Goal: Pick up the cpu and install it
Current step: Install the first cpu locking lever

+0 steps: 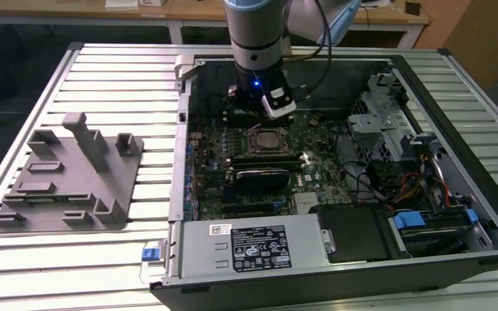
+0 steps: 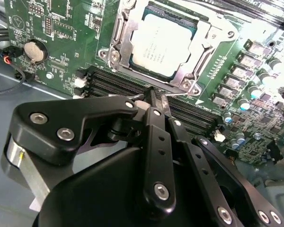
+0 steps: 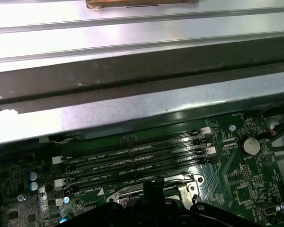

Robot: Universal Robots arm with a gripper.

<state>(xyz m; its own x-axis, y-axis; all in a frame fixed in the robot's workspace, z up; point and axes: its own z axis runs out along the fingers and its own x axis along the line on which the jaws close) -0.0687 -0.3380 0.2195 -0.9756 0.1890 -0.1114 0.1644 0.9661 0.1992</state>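
Observation:
The cpu [image 2: 163, 42], a shiny silver square, lies in its socket on the green motherboard [image 2: 61, 19], and the metal socket frame [image 2: 118, 47] is closed around its edges. In the exterior view the cpu [image 1: 266, 137] sits in the back left part of the open computer case. My gripper [image 2: 155, 97] hovers just beside the socket, over the memory slots [image 2: 113, 82]. Its black fingers are shut together, and I see nothing held between them. In the exterior view the gripper [image 1: 251, 110] hangs just beyond the socket. In the first wrist view its tip [image 3: 154, 187] stands at the socket frame's edge [image 3: 128, 193].
The case's metal wall [image 3: 132, 109] rises close beyond the memory slots [image 3: 132, 161]. A coin battery [image 2: 32, 49] sits near the slots. A grey plastic fixture [image 1: 67, 175] stands at the exterior view's left. The power supply [image 1: 249, 243] and drive cage [image 1: 388, 123] crowd the case.

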